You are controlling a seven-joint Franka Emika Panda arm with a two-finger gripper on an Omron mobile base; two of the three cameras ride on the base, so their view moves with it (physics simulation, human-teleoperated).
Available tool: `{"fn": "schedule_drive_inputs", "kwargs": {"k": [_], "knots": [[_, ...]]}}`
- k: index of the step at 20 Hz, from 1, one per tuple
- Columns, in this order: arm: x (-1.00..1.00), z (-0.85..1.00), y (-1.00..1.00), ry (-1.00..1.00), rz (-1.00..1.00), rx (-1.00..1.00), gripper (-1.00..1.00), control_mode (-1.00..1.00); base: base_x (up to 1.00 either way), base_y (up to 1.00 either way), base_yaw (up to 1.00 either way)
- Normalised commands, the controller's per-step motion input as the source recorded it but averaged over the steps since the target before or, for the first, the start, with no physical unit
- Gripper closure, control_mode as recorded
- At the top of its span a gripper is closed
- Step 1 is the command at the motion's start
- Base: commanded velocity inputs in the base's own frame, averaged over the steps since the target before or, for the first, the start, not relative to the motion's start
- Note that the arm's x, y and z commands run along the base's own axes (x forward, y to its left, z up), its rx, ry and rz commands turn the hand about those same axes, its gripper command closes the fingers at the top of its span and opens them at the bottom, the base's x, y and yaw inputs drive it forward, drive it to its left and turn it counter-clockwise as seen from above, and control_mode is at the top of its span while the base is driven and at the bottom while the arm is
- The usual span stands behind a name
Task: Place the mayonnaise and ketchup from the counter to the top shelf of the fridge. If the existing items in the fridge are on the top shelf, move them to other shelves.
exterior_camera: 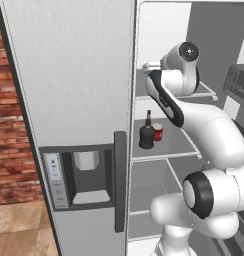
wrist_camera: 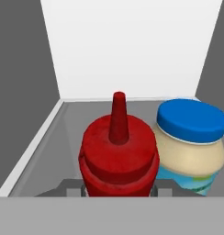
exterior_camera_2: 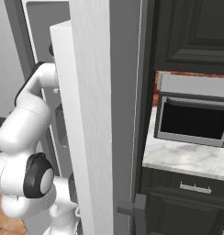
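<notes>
- The jaws are closed around the ketchup [wrist_camera: 117, 160]; in the hand view the red bottle sits right between them, and only a little grey metal shows at each side of its base.
- The ketchup stands upright on the grey floor of a shelf [wrist_camera: 54, 133] inside the fridge [exterior_camera: 69, 75], its long axis vertical and the narrow pointed cap toward the camera.
- The mayonnaise [wrist_camera: 192, 142] stands just beside it, on the right in the hand view, also upright with the blue lid on top. I cannot tell if the two touch.
- From the left base view the arm reaches to the upper shelf, so I judge this is the top one and the step in hand is to set the ketchup down.
- To do it well, the bottle should rest flat before the jaws let go, then the hand pulls straight back, away from the jar.
- One shelf lower stand the black bottle [exterior_camera: 146, 134] and the small red container [exterior_camera: 157, 132], side by side.
</notes>
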Motion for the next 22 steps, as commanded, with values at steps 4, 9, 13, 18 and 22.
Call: {"fn": "schedule_drive_inputs", "kwargs": {"k": [4, 9, 13, 18, 22], "knots": [[0.01, -0.11, 0.15, 0.00, 0.01, -0.03, -1.00, -1.00, 0.00, 0.00, 0.00], [0.05, -0.01, 0.04, 0.00, 0.00, -0.01, -1.00, -1.00, 0.00, 0.00, 0.00], [0.00, 0.00, 0.00, 0.00, 0.00, 0.00, -1.00, -1.00, 0.00, 0.00, 0.00], [-0.01, 0.00, 0.00, 0.00, 0.00, 0.00, -1.00, -1.00, 0.00, 0.00, 0.00], [-0.22, 0.00, 0.00, 0.00, 0.00, 0.00, -1.00, -1.00, 0.00, 0.00, 0.00]]}}
